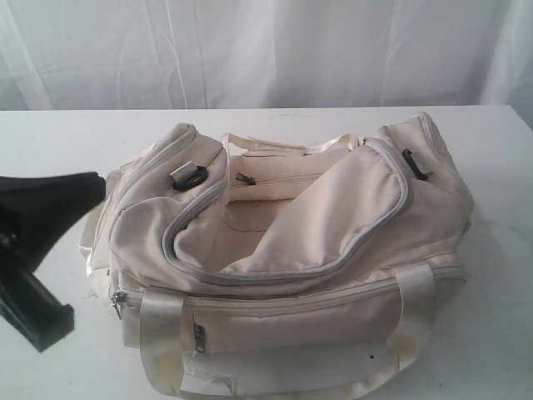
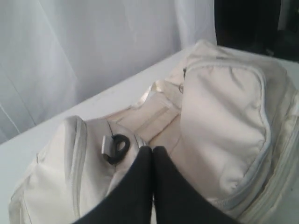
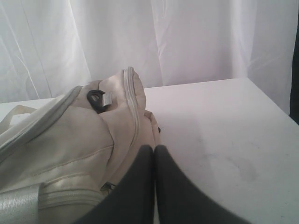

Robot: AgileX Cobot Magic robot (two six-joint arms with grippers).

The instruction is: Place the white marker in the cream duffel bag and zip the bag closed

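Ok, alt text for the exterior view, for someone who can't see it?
A cream duffel bag lies on a white table, its main zip open and the top flap sagging. A black part of the left arm shows at the left edge; a white curtain hangs behind. No marker is in sight.

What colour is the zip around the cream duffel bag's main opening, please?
The zip is grey, clearest in the exterior view.
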